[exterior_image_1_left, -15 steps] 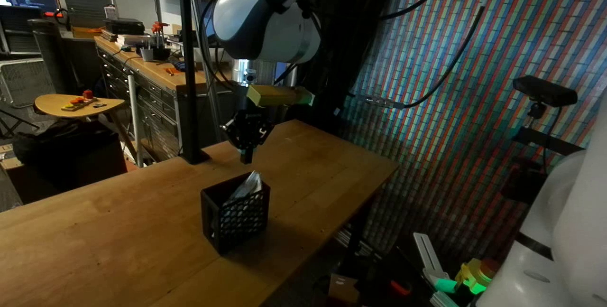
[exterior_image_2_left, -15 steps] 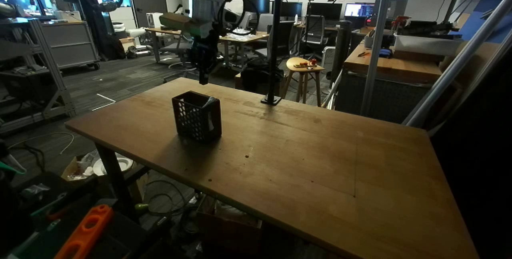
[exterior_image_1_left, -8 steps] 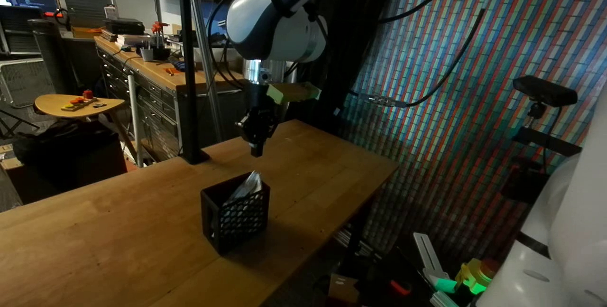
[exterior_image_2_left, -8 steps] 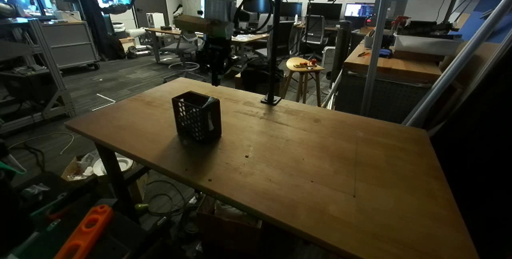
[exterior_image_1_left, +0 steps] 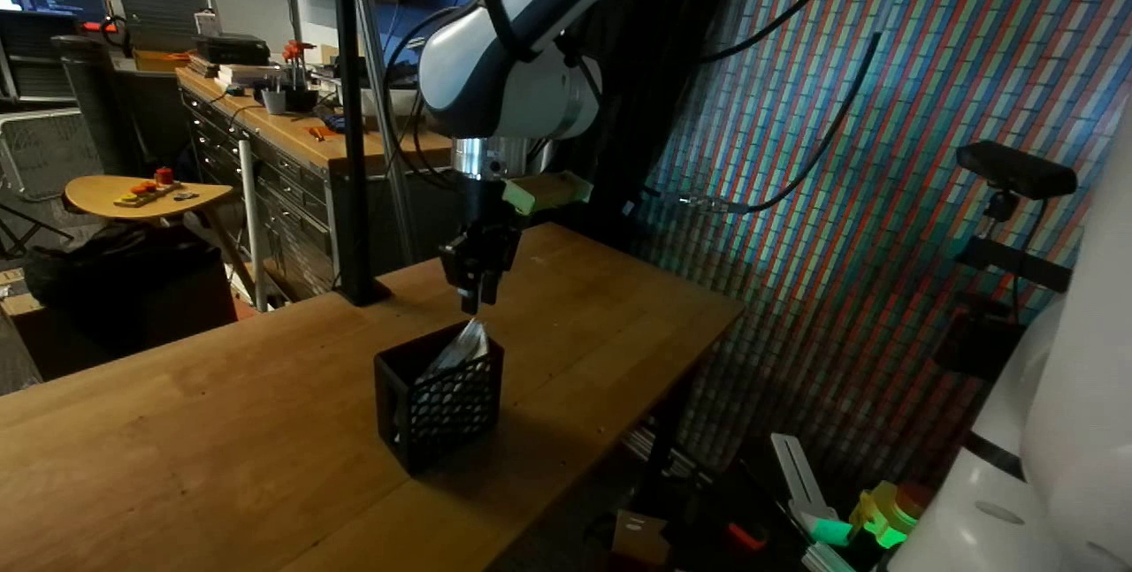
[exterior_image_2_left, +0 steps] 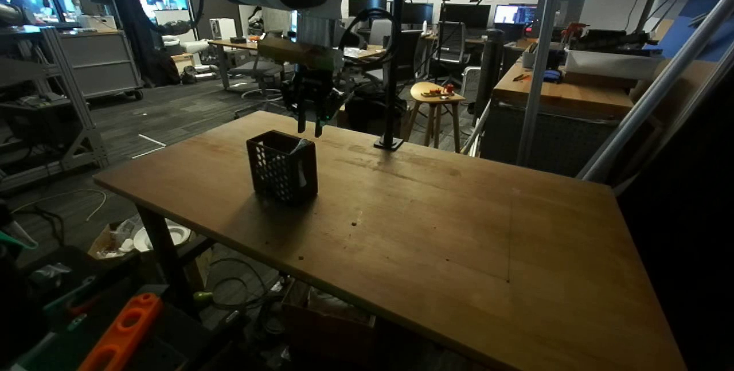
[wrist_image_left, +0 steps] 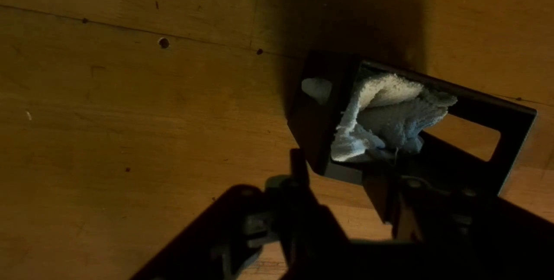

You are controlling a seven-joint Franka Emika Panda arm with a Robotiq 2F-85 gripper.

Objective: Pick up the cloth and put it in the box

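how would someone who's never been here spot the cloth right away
Start with the big wooden table and find the lattice-sided black box standing on it. Seen from above in the wrist view, the cloth lies bunched inside at one end of that box. It stands out as pale, soft and wrinkled against the box's straight, dark walls.

Cloth (wrist_image_left: 389, 117) grey-white; box (exterior_image_2_left: 293, 173) black, lattice-patterned; gripper (exterior_image_2_left: 309, 131) black; tabletop (exterior_image_2_left: 430, 210) brown; backdrop (exterior_image_1_left: 814, 289) striped red, blue, green, white.
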